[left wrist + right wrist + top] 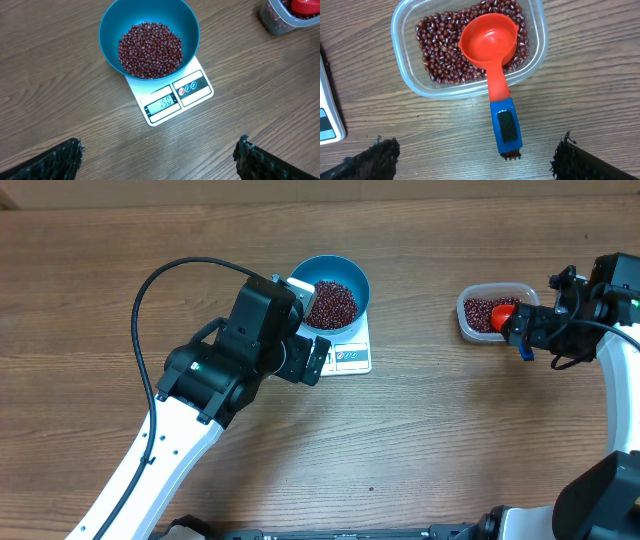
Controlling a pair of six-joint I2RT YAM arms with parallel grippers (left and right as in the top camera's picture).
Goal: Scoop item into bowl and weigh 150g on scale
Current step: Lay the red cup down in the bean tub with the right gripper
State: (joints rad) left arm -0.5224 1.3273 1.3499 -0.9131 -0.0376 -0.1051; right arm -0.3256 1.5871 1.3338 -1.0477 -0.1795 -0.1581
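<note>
The blue bowl [355, 275] [107, 30] stands on the white scale [352, 358] [192, 92], holding a pile of dark red-brown beans [332, 302] [150, 50]. The scale's display reads 150. My left gripper [305, 330] [160, 160] hovers open just in front of the scale, with only bare table between its fingers. My right gripper [535, 330] [477, 160] is open beside the clear tub [480, 328] [402, 70]. A red scoop [503, 310] [490, 40] lies in the tub on more beans [437, 55]. Its blue handle sticks out between my fingers, untouched.
The tub sits at the table's right side, well apart from the scale, whose corner shows at the left edge [327, 115] of the right wrist view. The tub [275, 22] also shows at the top right of the left wrist view. A black cable arcs over the left arm.
</note>
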